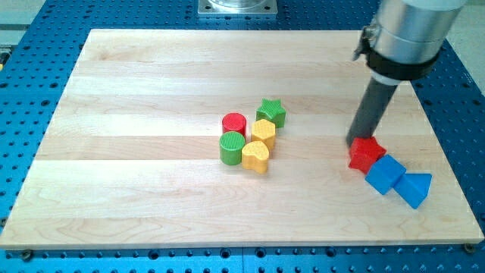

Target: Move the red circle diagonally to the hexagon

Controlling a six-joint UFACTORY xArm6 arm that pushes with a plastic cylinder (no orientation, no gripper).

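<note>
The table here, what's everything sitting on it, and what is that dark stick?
Red cylinder: one, red, centre cluster, upper left.
Green cylinder: one, green, just below the red cylinder.
Yellow hexagon: one, yellow, right of the red cylinder.
Yellow heart: one, yellow, cluster's bottom.
Green star: one, green, cluster's top.
Red star: one, red, view's right.
Blue blocks: two, blue, lower right of the red star.
Wooden board: one, light wood.
My tip: one, dark rod, touching the red star's upper left.
</note>
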